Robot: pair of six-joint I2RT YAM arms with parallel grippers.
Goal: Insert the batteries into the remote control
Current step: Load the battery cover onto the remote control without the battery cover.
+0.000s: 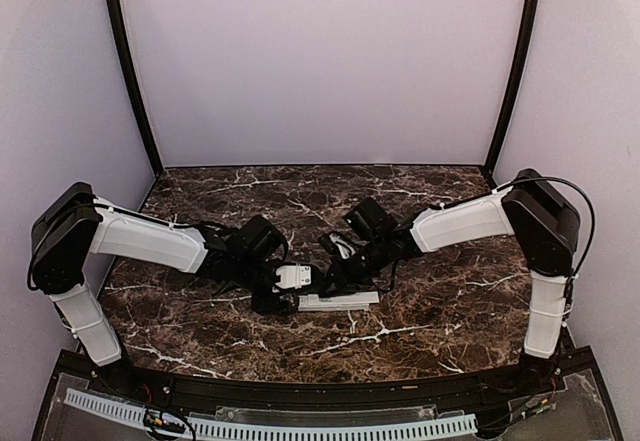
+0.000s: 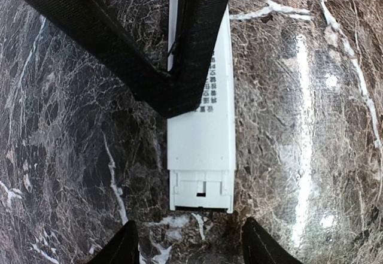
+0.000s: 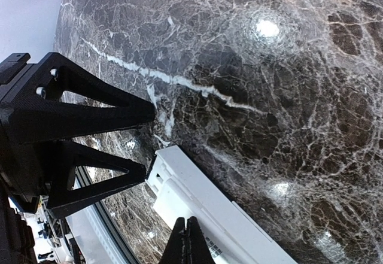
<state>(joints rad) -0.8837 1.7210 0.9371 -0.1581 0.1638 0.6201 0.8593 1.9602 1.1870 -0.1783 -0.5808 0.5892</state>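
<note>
The remote control (image 1: 345, 301) is a slim white bar lying flat on the marble, back side up, with printed text on it. It also shows in the left wrist view (image 2: 200, 138) and the right wrist view (image 3: 206, 201). My left gripper (image 2: 194, 249) is open, its tips level with the remote's stepped end, one on each side and not touching it; it also shows in the right wrist view (image 3: 145, 143). My right gripper (image 3: 187, 237) is shut, with its closed tips resting on the remote's back and nothing between them; it also shows in the left wrist view (image 2: 176, 102). No batteries are in view.
The dark marble table (image 1: 440, 301) has a black front rail (image 1: 330, 396) near the arm bases. Pale walls and two black posts (image 1: 130, 71) enclose the back. Both grippers meet near the table's middle (image 1: 315, 286).
</note>
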